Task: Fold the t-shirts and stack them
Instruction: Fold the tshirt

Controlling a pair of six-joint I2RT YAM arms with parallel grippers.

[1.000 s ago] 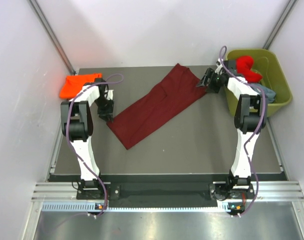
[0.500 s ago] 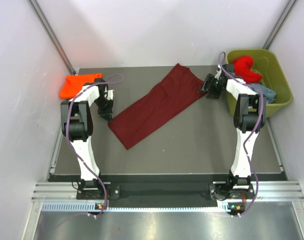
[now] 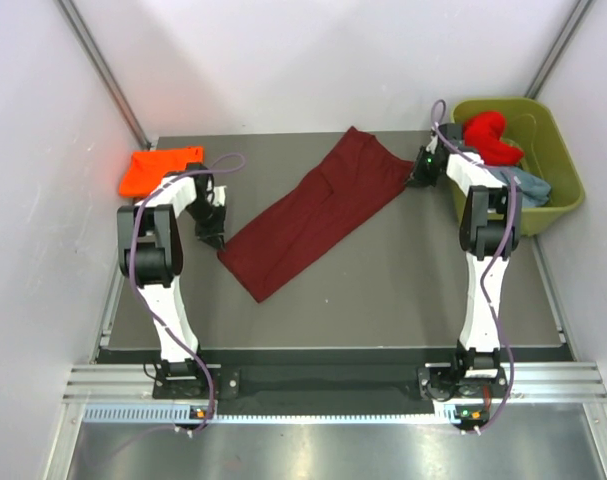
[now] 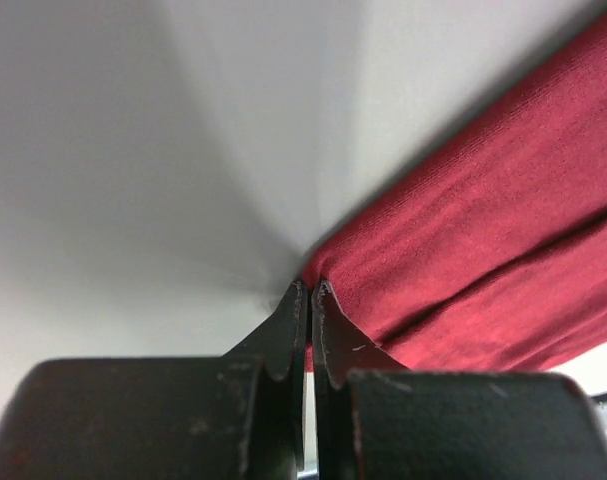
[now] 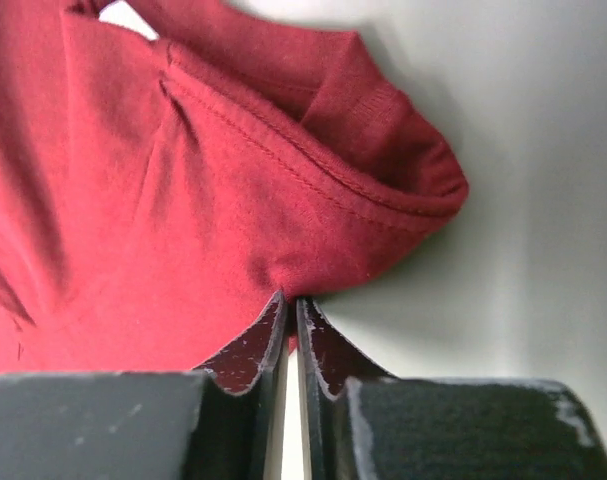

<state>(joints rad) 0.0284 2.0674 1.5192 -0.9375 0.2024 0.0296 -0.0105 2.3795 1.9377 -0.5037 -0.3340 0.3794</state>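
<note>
Maroon t-shirt (image 3: 313, 215) | left tool (image 4: 308, 288) pinching corner | right tool (image 5: 290, 298) pinching edge

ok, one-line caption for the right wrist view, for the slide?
Right wrist: right gripper pinched shut on an edge of the maroon t-shirt, near its stitched hem, over the grey table.

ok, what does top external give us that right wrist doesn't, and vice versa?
Only top external: the left gripper at the near-left end of the maroon t-shirt, the orange t-shirt far left, the tub holding the red t-shirt. Only right wrist: the stitched hem up close, the right gripper shut on the cloth edge. Both: the maroon t-shirt with the right gripper at its end.
</note>
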